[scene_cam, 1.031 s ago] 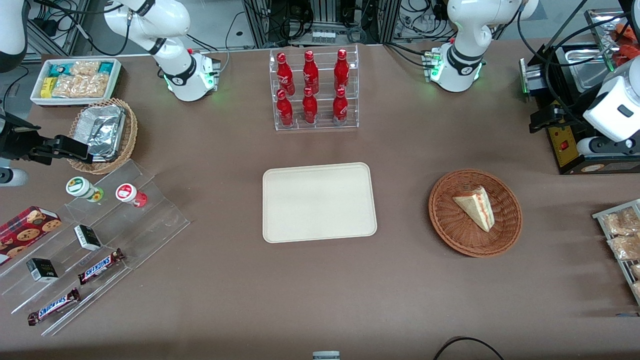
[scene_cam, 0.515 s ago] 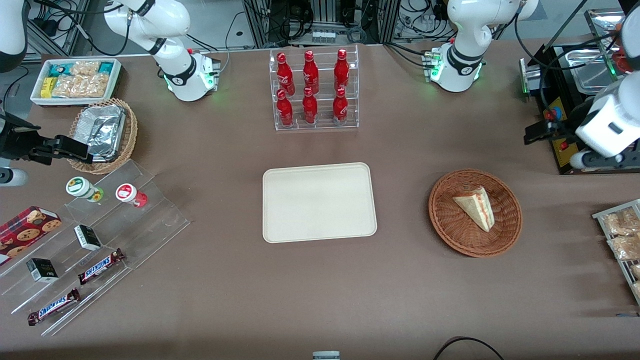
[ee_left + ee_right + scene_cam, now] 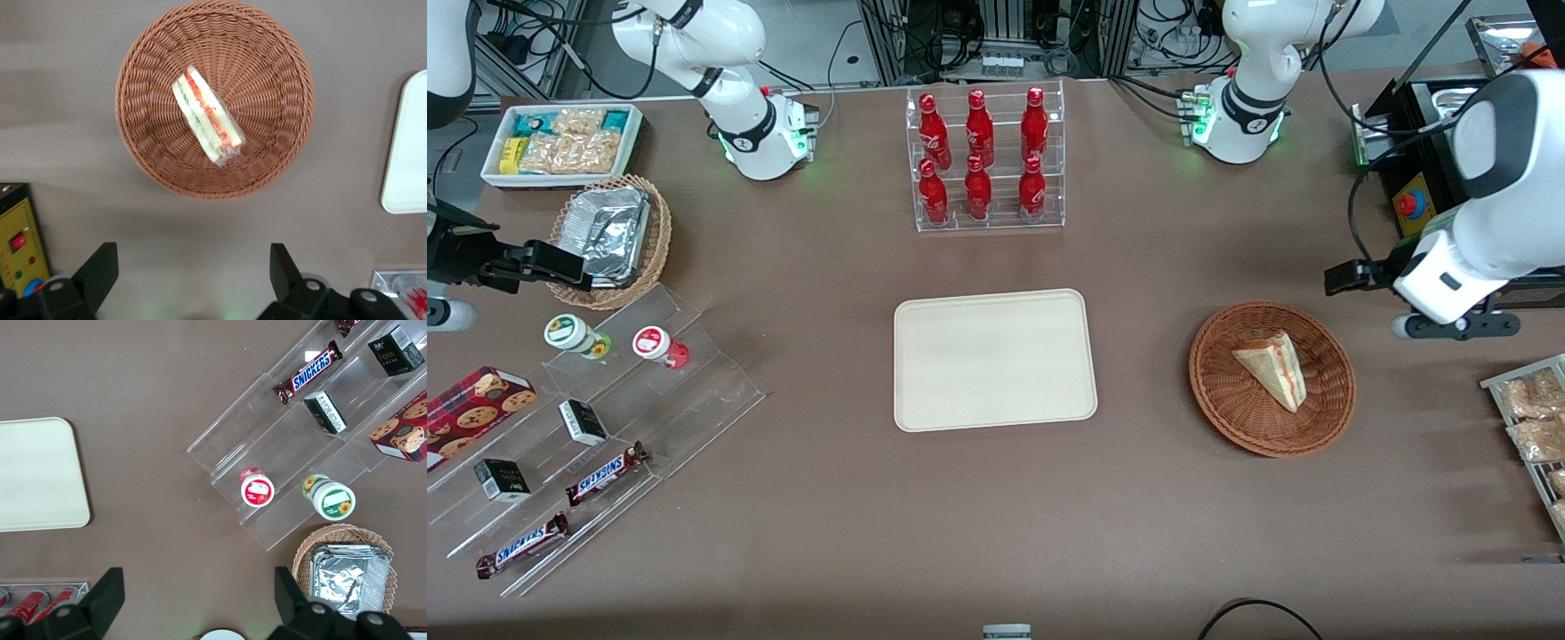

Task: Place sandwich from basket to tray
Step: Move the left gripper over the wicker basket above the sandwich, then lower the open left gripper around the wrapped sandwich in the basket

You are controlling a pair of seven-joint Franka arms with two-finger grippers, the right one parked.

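Note:
The sandwich (image 3: 1272, 369) (image 3: 207, 117), a pale bread wedge with a red and green filling stripe, lies in the round reddish-brown wicker basket (image 3: 1227, 418) (image 3: 153, 160). The cream tray (image 3: 994, 360) (image 3: 408, 153) rests flat at the table's middle with nothing on it. My left gripper (image 3: 1347, 277) (image 3: 192, 270) hangs above the bare table beside the basket, a little farther from the front camera and toward the working arm's end. Its fingers (image 3: 100, 267) stand wide open with nothing between them.
A clear rack of red bottles (image 3: 983, 160) stands farther from the front camera than the tray. A black box with a yellow panel and red button (image 3: 1409, 204) and a wire rack of snack packets (image 3: 1529, 427) flank the basket at the working arm's end.
The left arm has swung away from the black box, bringing its gripper nearer the front camera and closer to the basket. Sandwich, basket and tray have not moved.

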